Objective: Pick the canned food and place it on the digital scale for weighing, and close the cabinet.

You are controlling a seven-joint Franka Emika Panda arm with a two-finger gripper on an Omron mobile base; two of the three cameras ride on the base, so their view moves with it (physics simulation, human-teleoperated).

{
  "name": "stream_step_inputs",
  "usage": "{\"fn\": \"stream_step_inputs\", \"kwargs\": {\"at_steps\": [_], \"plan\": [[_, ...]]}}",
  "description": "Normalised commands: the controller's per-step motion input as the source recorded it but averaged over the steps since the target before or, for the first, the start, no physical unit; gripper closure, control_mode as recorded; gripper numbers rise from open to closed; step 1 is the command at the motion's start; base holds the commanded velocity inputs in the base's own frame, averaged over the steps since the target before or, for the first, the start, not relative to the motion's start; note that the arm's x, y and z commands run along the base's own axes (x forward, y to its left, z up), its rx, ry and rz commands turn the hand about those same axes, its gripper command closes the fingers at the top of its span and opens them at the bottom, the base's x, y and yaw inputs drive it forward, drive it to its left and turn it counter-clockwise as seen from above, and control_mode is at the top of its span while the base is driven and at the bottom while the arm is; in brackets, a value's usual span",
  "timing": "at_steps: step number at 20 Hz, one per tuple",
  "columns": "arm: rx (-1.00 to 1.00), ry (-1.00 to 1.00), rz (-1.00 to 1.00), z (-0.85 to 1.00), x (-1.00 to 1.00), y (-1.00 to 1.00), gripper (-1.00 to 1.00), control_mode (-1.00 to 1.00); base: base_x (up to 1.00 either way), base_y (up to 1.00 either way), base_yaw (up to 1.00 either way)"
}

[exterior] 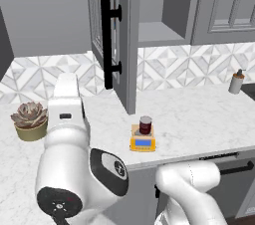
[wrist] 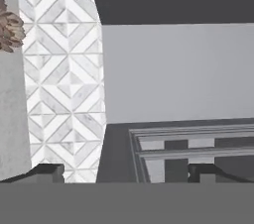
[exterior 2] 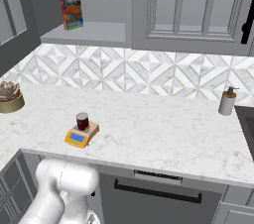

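Your canned food (exterior: 145, 125) already stands upright on the digital scale (exterior: 143, 142) near the front edge of the surface (exterior: 199, 119), so the weighing part looks done. The cabinet (exterior: 112, 35) door hangs wide open. Your hand (wrist: 126, 172) is spread apart and empty, facing that door's panel.

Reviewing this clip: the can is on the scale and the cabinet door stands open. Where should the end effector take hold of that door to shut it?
Probably the long black bar handle on the open cabinet door. It runs vertically and stands off the panel on two mounts, so the fingers can close across it from the door's front face. The end effector is open.
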Motion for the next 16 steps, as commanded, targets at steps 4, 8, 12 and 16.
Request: {"fn": "stream_step_inputs", "kwargs": {"at_steps": [4,8,12,16], "plan": [[0.0,-0.02,-0.3,-0.05,0.65,0.34,-1.0,-1.0,0.0,0.0,0.0],[0.0,-0.02,-0.33,0.05,0.48,0.09,-1.0,-1.0,0.0,0.0,0.0],[0.02,0.0,-0.18,0.27,0.42,-0.07,-1.0,-1.0,0.0,0.0,0.0],[0.04,0.0,-0.12,0.31,0.41,-0.2,-1.0,-1.0,0.0,0.0,0.0]]}}
